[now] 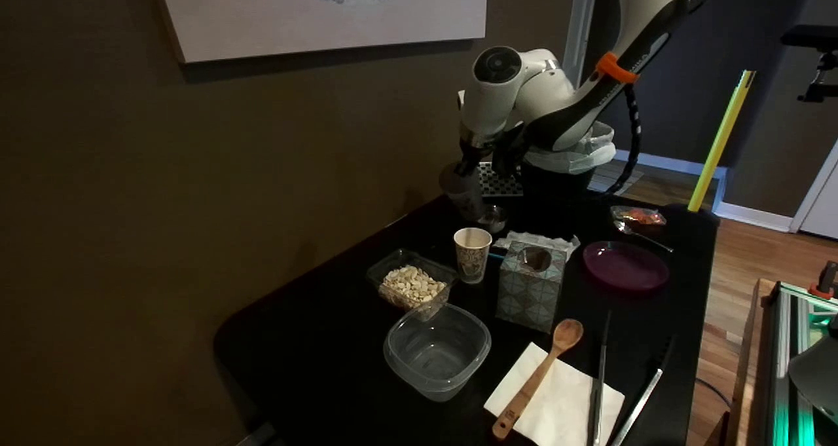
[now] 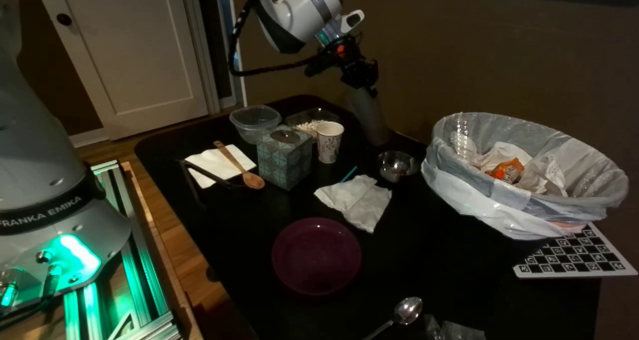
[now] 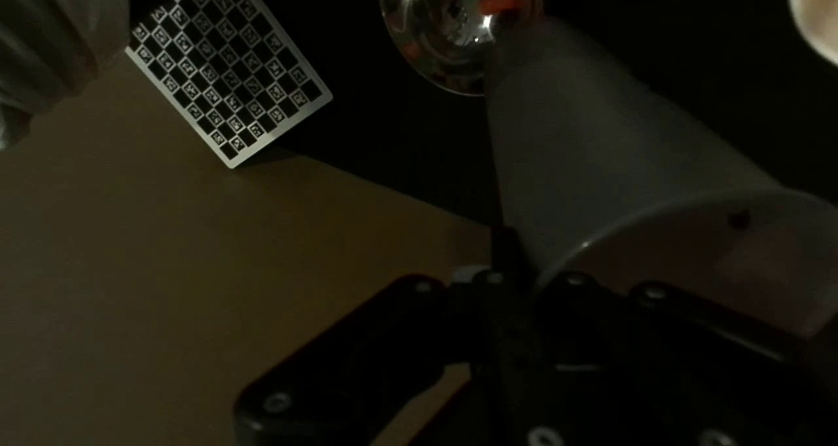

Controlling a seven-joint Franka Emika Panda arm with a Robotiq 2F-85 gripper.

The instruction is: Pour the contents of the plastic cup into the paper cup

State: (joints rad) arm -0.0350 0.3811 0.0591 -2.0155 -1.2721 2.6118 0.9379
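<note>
Next to the tissue box (image 1: 530,295) we find the paper cup (image 1: 473,259), upright on the black desk (image 1: 314,348). Farther from the box, the plastic cup (image 2: 368,118) leans at a tilt, its rim pinched by the pincer (image 2: 370,89); whether its base touches the desk we cannot tell.

Only the wrist view lets us look properly into the plastic cup's mouth, dim and reddish inside, with one dark speck (image 3: 739,220). It also gives us the clearest look at orange and green pieces (image 3: 501,2) in a round, shiny bowl (image 3: 419,40) that sits farther from the box than the paper cup. In an exterior view we see down into a lined bin (image 2: 474,210), well apart from the box, holding crumpled paper (image 2: 504,153), an orange wrapper (image 2: 508,171) and something clear and ribbed (image 2: 462,140). In an exterior view, too, a pale canvas (image 1: 327,20) hangs on the wall (image 1: 131,236), well above the box.

The paper cup is white, slightly tapered, printed with a dark pattern; the plastic cup is greyish and see-through, narrowing toward its base. The box is squared, with a teal geometric print. Near it stand two clear plastic tubs (image 1: 437,354), one squarish, one filled with pale flat flakes (image 1: 412,283). A smooth wooden spoon (image 1: 535,380) lies across a paper napkin (image 1: 564,403), its head nearest the box.
</note>
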